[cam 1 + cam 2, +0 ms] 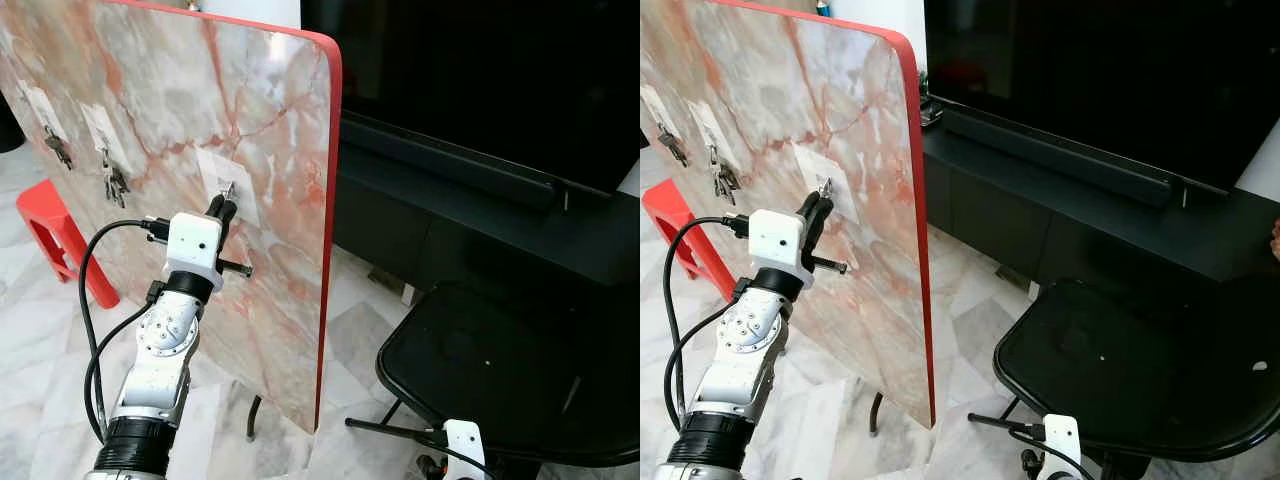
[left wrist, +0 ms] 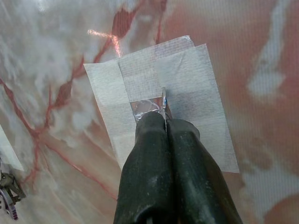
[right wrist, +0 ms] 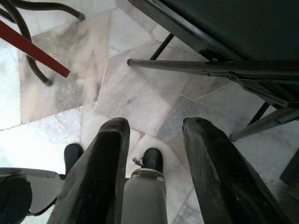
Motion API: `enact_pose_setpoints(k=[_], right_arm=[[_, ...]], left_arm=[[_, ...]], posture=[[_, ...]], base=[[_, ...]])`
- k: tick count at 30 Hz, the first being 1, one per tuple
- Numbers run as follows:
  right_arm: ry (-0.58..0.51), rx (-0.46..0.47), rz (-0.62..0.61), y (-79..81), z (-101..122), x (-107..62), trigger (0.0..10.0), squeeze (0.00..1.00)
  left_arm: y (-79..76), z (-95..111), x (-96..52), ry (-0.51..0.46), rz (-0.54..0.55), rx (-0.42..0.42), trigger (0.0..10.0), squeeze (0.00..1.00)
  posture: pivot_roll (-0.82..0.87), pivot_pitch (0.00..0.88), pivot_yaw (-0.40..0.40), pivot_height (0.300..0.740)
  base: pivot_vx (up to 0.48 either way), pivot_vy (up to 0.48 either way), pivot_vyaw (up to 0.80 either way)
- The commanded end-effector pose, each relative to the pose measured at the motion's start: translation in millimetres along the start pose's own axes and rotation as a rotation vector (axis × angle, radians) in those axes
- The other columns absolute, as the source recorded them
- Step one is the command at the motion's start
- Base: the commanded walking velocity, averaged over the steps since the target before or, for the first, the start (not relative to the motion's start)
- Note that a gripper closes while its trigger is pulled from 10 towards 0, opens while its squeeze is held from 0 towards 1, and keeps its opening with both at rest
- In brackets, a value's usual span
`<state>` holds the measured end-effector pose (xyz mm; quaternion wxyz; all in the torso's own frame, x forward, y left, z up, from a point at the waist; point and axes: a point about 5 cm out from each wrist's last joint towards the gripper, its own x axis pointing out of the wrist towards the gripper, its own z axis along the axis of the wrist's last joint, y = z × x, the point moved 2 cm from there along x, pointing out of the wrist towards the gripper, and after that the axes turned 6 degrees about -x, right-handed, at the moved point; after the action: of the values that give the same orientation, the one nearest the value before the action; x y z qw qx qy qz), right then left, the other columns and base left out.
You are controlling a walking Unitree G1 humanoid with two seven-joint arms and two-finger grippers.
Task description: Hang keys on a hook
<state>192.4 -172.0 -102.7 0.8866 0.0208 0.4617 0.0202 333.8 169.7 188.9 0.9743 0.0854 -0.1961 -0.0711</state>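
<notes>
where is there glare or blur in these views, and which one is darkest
Left wrist view: a bright streak of glare on the marble board above the white tape patch; the left gripper fingers are close and soft. Right wrist view: the right gripper fingers are blurred, the floor sharper. Eye views: sharp, and darkest at the black TV screen.

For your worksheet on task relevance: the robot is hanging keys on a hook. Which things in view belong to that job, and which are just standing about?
Job:
left gripper
hook
white patch
marble board

Standing about:
black chair
red stool
television
right gripper, idle
</notes>
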Motion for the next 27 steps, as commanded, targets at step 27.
enact_pose_setpoints(k=[27], right_arm=[[0.002, 0.002, 0.003, -0.9, 0, -0.2, 10.0, 0.0]], left_arm=[[-4.3, -8, -3.8, 0.054, -0.043, 0.011, 10.0, 0.0]], posture=[[-0.03, 0.0, -0.018, 0.74]], base=[[0.0, 0.0, 0.0]])
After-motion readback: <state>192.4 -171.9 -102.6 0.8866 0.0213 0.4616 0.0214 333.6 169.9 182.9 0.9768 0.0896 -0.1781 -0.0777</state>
